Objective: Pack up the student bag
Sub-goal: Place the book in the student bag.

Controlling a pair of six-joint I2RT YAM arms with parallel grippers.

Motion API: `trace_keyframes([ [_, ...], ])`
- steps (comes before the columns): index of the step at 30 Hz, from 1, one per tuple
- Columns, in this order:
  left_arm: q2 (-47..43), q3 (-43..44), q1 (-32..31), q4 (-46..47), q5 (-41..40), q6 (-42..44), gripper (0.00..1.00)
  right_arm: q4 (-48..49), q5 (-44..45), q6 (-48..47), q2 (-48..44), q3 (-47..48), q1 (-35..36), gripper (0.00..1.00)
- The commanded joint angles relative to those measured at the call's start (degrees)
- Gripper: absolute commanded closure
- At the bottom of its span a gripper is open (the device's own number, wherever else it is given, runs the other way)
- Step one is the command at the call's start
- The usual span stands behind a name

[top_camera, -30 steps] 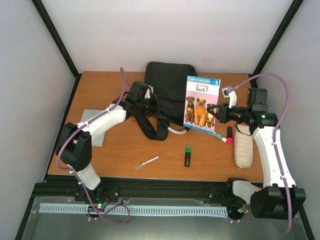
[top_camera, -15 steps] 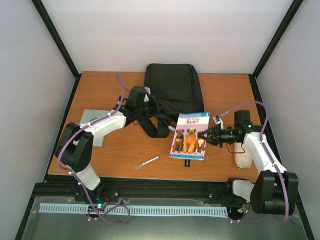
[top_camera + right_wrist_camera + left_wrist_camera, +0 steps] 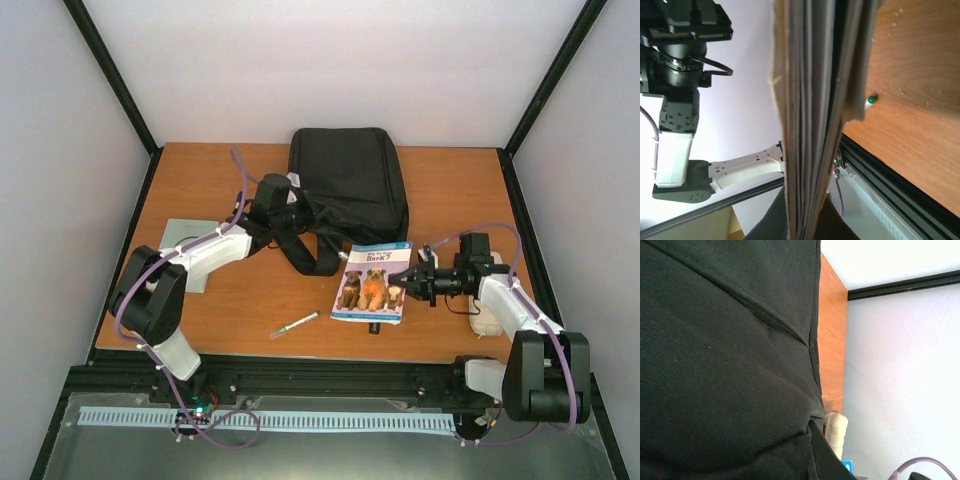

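Note:
The student bag (image 3: 350, 180), a large black backpack, lies at the back middle of the table, its straps trailing forward. My left gripper (image 3: 291, 216) is at the bag's near-left edge, shut on its black fabric. That fabric (image 3: 725, 365) covers the left and middle of the left wrist view, with a dark finger showing at the bottom. My right gripper (image 3: 411, 283) is shut on the right edge of a thin book with dogs on its cover (image 3: 372, 282), held low and nearly flat over the table's front. In the right wrist view the book's pages (image 3: 810, 100) stand edge-on between my dark fingers (image 3: 772, 222).
A silver pen (image 3: 295, 324) lies near the front edge. A dark marker (image 3: 373, 326) pokes out from under the book, its green cap (image 3: 870, 100) hidden. A cream pouch (image 3: 486, 320) sits by the right arm, and a grey pad (image 3: 196, 240) lies at the left.
My right arm has swung the book down from upright beside the bag to low over the front of the table, covering the marker. The left gripper has stayed on the bag.

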Motion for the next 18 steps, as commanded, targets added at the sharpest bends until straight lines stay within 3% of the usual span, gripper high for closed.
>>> trace_keyframes([
  [1, -4.0, 2.2, -0.3, 2.5, -0.1, 0.8, 0.99, 2.3, -3.8, -1.5, 2.6, 5.8, 0.4, 0.97],
  [13, -6.4, 2.4, -0.4, -0.6, 1.0, 2.6, 0.99, 5.6, -3.8, -3.5, 8.0, 9.9, 0.4, 0.97],
  [18, -6.8, 1.9, -0.3, -1.1, 1.3, 2.1, 0.99, 4.5, -1.1, -8.6, 16.4, 13.0, 0.4, 0.97],
])
